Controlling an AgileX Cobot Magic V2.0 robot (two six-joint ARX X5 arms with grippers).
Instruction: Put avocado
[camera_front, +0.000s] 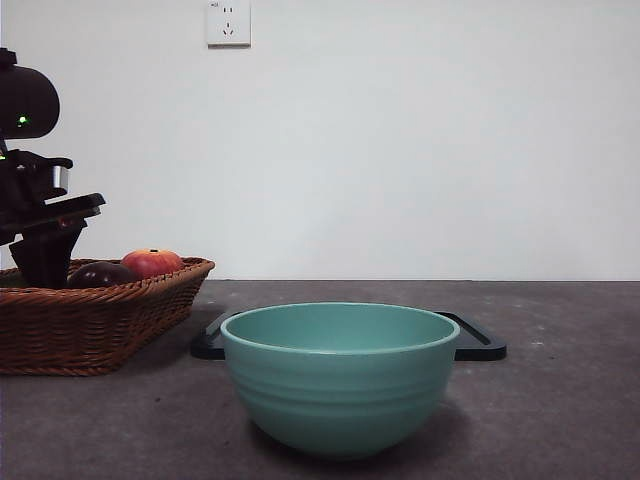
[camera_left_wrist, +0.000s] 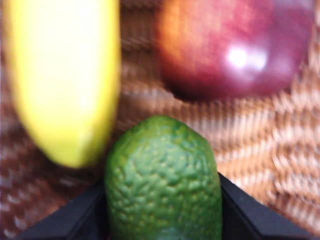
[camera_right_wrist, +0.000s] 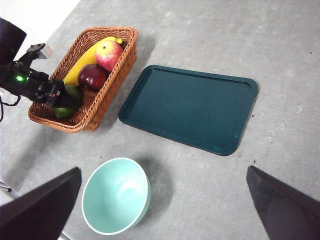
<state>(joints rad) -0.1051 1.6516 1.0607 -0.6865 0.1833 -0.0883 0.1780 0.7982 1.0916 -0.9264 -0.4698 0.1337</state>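
The avocado (camera_left_wrist: 162, 190) is green with pebbled skin and lies in the wicker basket (camera_left_wrist: 250, 145), between a yellow banana (camera_left_wrist: 65, 75) and a dark red-purple fruit (camera_left_wrist: 235, 50). My left gripper (camera_left_wrist: 162, 200) is down in the basket with one jaw against each side of the avocado. In the front view this gripper (camera_front: 45, 265) dips behind the basket wall (camera_front: 100, 320) at the far left, and the avocado is hidden there. In the right wrist view the avocado (camera_right_wrist: 75, 92) shows at the left gripper's tip (camera_right_wrist: 62, 94). My right gripper (camera_right_wrist: 164, 170) is open, empty and high above the table.
A teal bowl (camera_front: 340, 380) stands front and centre, also in the right wrist view (camera_right_wrist: 116, 195). A dark tray (camera_front: 480, 345) lies behind it (camera_right_wrist: 190, 107). The basket also holds a red-orange apple (camera_front: 152, 262), the purple fruit (camera_front: 100, 273) and the yellow banana (camera_right_wrist: 64, 112).
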